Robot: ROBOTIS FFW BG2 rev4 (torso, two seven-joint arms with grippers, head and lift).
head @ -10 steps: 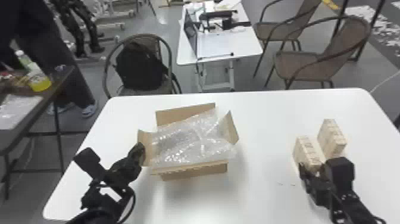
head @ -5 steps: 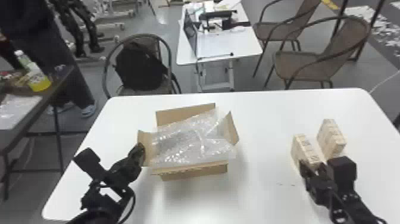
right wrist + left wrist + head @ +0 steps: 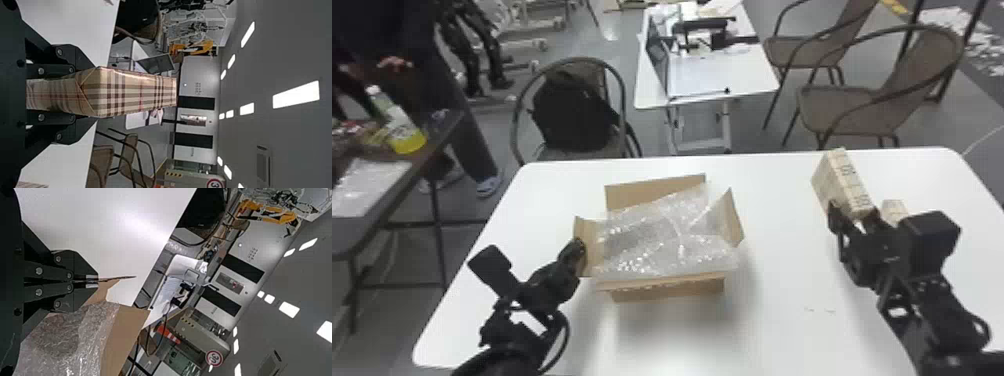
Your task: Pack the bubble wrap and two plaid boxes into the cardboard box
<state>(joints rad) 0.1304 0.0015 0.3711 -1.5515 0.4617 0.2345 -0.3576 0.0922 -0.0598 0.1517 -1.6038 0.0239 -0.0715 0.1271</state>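
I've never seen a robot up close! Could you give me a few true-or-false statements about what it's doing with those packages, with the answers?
1. Bubble wrap lies in the open cardboard box. True.
2. The right hand grips a plaid box. True.
3. Both plaid boxes are already packed. False: one is in the right hand, and the other plaid box is on the white table.
4. The left hand is holding the bubble wrap. False: it pinches a flap of the cardboard box.
5. A black backpack rests on a chair beyond the table. True.
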